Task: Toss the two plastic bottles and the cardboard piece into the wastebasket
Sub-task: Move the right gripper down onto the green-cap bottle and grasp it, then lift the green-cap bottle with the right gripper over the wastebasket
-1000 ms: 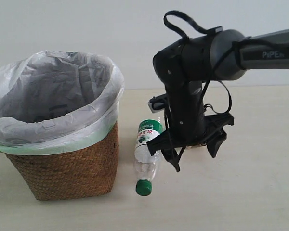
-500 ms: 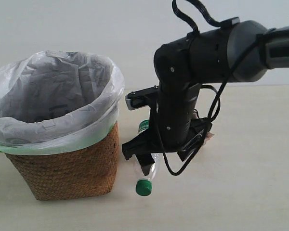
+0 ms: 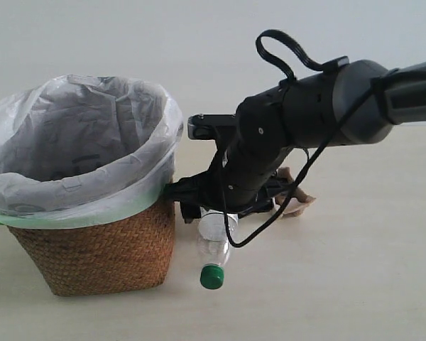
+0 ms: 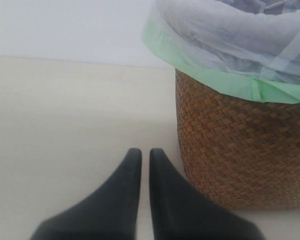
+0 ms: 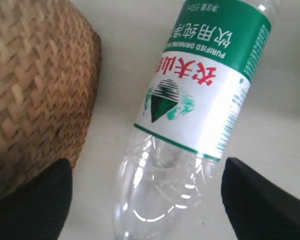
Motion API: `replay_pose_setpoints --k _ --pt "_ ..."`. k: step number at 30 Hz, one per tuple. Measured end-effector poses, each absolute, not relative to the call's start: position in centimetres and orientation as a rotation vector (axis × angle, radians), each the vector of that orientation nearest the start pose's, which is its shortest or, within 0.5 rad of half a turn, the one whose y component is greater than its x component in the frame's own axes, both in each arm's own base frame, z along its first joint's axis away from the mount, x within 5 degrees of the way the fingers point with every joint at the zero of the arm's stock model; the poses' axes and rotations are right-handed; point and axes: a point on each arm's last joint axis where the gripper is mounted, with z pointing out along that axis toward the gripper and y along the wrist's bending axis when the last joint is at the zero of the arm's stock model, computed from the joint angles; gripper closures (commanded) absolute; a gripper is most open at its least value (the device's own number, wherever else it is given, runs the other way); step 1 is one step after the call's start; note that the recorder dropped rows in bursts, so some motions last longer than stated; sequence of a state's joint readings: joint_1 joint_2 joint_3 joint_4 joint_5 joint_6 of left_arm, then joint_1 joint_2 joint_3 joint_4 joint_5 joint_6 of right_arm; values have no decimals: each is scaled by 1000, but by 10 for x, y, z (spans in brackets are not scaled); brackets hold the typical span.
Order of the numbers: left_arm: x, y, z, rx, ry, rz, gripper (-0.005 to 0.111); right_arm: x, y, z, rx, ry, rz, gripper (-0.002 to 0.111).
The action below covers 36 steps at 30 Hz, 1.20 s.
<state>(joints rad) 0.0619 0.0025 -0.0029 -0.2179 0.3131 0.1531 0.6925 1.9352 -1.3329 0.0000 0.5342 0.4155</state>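
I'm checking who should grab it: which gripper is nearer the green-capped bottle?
Right. The right gripper is open with a finger on either side of the green-capped bottle; the left gripper is shut beside the wastebasket, with no bottle in its view.

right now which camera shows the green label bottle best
The right wrist view: the green label bottle fills the picture, label readable. The exterior view shows only its clear neck end and green cap below the arm. The left wrist view shows none of it.

"PURIFIED DRINKING WATER" on bottle [image 5: 190, 115]
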Motion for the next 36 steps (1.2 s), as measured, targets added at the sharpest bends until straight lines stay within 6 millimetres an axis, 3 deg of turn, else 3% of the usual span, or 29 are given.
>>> replay_pose_setpoints --k 6,12,19,25,28,30,31,36 --pt "54 -3 186 -56 1788 -54 101 329 252 171 -273 2678 358 35" --pt "54 -3 186 -56 1788 -54 101 335 254 164 -258 2642 382 35" --pt "54 -3 186 -56 1788 -54 101 340 258 133 -240 2669 370 35" --pt "54 -3 186 -56 1788 -54 101 342 259 131 -296 2642 368 38" --pt "54 -3 186 -56 1788 -54 101 341 259 131 -309 2650 358 61" --pt "54 -3 186 -56 1788 -54 101 341 258 131 -319 2648 352 87" --pt "54 -3 186 -56 1788 -54 101 341 258 131 -322 2647 350 109" --pt "54 -3 186 -56 1788 -54 101 341 257 131 -374 2646 317 108"
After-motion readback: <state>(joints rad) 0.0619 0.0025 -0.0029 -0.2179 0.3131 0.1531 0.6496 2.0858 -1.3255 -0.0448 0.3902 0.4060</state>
